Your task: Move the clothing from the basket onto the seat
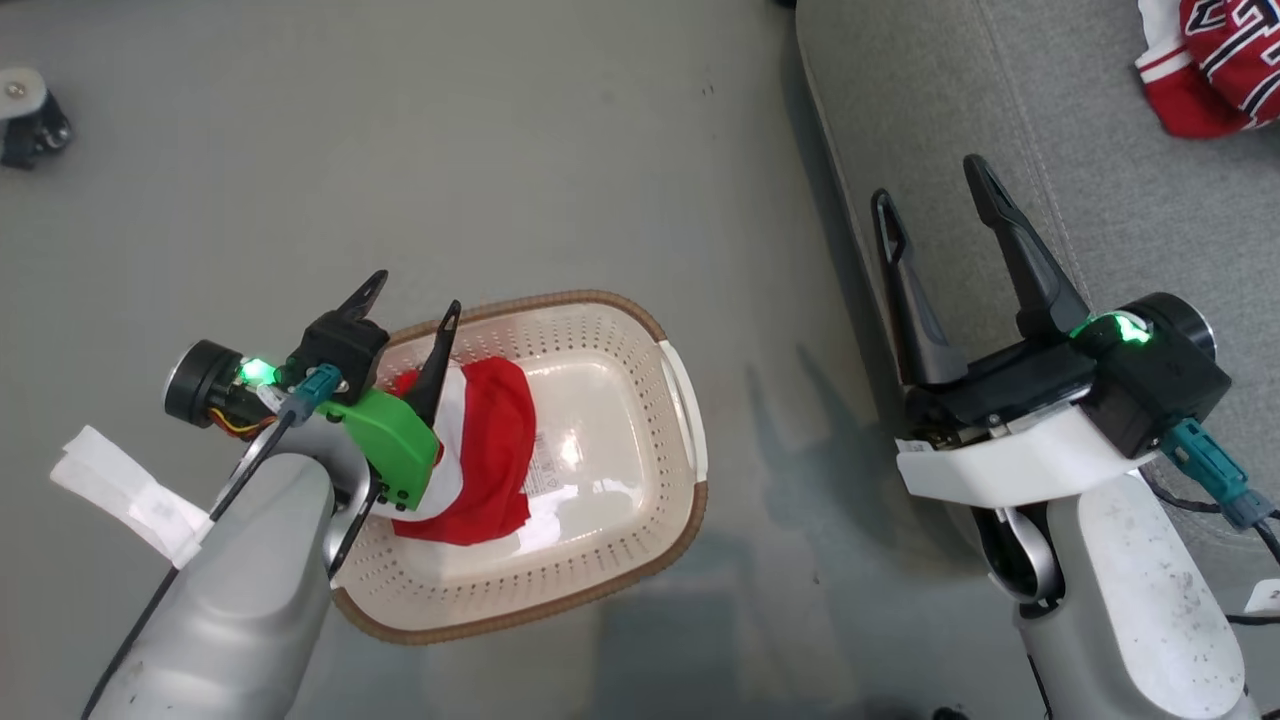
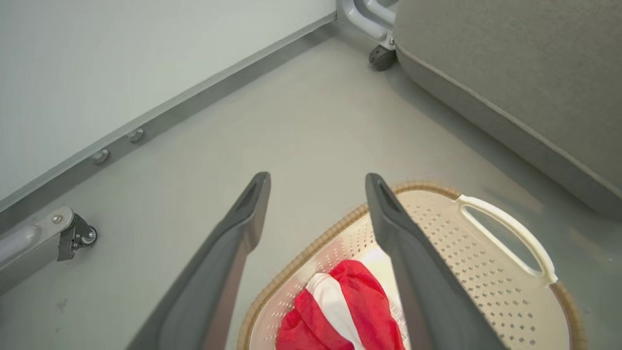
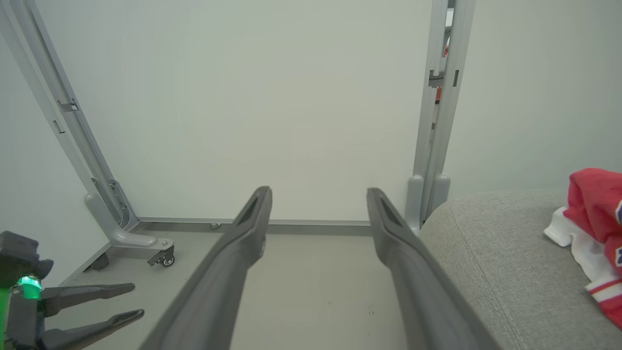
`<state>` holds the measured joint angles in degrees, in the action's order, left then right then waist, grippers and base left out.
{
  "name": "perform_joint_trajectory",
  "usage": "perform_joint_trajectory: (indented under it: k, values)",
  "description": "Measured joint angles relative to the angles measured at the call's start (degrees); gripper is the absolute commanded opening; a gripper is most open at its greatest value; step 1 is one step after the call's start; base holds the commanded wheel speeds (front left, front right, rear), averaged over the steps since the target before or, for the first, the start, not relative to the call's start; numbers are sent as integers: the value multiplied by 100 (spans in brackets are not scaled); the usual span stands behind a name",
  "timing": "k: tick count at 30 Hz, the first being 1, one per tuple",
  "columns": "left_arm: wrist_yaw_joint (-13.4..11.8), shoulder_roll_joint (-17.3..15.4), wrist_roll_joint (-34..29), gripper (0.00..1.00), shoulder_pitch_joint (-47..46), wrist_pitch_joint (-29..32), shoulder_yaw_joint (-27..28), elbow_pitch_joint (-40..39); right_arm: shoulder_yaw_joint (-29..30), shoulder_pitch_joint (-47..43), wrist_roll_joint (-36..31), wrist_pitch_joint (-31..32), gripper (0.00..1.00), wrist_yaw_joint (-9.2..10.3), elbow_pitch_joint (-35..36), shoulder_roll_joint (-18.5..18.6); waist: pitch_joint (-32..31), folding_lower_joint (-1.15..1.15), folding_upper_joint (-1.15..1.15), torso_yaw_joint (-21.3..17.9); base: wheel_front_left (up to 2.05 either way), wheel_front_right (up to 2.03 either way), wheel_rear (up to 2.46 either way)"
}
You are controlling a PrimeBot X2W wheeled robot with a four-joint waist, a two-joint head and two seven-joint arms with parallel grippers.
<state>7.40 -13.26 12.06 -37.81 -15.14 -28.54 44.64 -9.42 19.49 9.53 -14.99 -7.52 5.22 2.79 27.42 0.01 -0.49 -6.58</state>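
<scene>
The basket [image 1: 610, 400] [image 2: 461, 253] sits on the grey floor [image 1: 500, 150], left of the seat [image 1: 1100, 150] [image 2: 510, 73] [image 3: 495, 257] and apart from it. One red jersey [image 1: 490, 440] [image 2: 359, 301] with a white stripe lies bunched in the basket's left part, beside a paper label [image 1: 545, 470] on the base. The left gripper [image 1: 415, 293] [image 2: 318, 179] [image 3: 136, 300] hovers over the basket's left rim above that jersey, fingers spread wide apart, holding nothing. The right gripper [image 1: 928, 180] [image 3: 319, 191] hangs over the seat's left edge, fingers likewise wide apart and empty. A second jersey [image 1: 1220, 60] [image 3: 597, 204], red with dark lettering, lies on the seat at the far right.
</scene>
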Motion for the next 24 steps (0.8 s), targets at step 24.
perform_joint_trajectory:
  k: [24]
  values:
    - [3, -69, 197, 100, -1588, 364, -1490, 2603, -122, 726, 11, 0, 100, 0, 444, -1, 2035, 0, 0, -629, 0, 0, 0]
